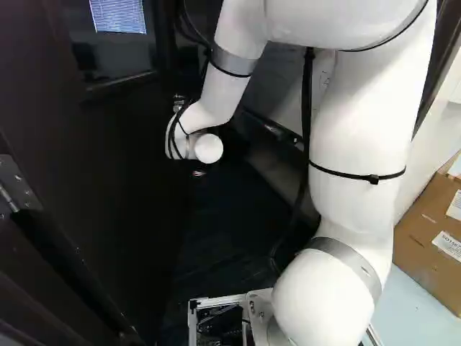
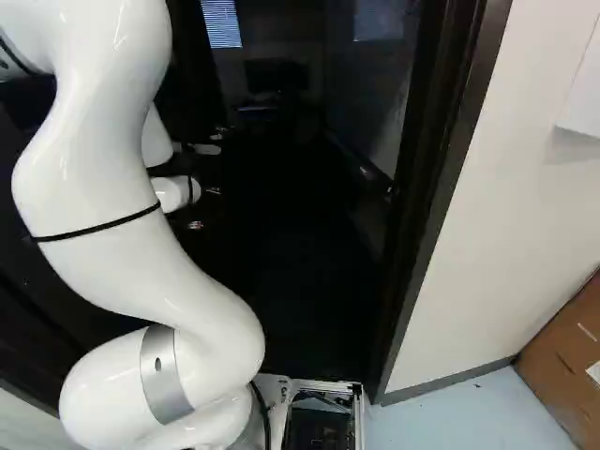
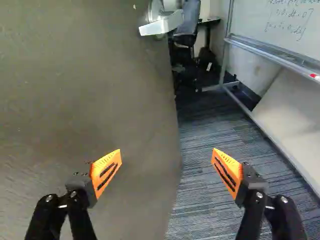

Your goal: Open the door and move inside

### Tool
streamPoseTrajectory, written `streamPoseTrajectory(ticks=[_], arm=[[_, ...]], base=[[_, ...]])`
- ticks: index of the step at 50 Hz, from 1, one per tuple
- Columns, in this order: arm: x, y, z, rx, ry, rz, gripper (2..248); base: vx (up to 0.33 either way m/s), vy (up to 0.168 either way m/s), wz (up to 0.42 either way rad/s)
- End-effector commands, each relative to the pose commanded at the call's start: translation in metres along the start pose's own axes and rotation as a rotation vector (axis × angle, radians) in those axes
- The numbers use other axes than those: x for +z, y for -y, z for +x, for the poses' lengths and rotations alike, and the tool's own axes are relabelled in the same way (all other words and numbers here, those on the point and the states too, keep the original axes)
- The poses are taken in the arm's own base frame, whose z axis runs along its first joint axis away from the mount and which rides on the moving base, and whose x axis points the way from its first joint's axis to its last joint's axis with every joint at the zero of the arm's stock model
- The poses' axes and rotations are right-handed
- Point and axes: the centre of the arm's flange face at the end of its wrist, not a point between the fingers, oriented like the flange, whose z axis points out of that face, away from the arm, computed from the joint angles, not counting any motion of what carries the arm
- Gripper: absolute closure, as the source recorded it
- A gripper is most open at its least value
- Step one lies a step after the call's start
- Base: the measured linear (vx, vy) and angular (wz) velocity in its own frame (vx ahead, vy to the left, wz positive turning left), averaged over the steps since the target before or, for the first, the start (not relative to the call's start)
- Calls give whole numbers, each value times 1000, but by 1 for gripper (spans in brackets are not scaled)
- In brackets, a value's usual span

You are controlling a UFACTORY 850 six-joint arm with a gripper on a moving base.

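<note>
White arm (image 1: 360,130) is filling the right of the left base view; we're seeing the door (image 1: 108,180) standing open at the left. Right base view: we're holding the gripper (image 2: 203,208) left of the doorway (image 2: 300,253). Wrist view: we're spreading the gripper (image 3: 166,162) wide, door face ahead of one finger, carpet (image 3: 200,200) ahead of the other, handle (image 3: 162,24) farther ahead.

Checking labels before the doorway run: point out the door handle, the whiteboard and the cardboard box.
Door handle (image 3: 164,24): wrist view, on its silver lever.
Whiteboard (image 3: 256,21): wrist view, on the white writing surface.
Cardboard box (image 1: 421,229): left base view, on its brown side.
</note>
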Motion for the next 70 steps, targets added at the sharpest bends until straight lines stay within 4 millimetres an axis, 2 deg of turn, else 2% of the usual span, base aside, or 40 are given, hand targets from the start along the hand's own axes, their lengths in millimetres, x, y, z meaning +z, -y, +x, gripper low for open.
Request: streamPoseTrajectory(ticks=[38,70], arm=[[14,42,-4,1,3,46,3],[17,88,-13,4,11,96,3]], base=[[0,0,0],[0,0,0]])
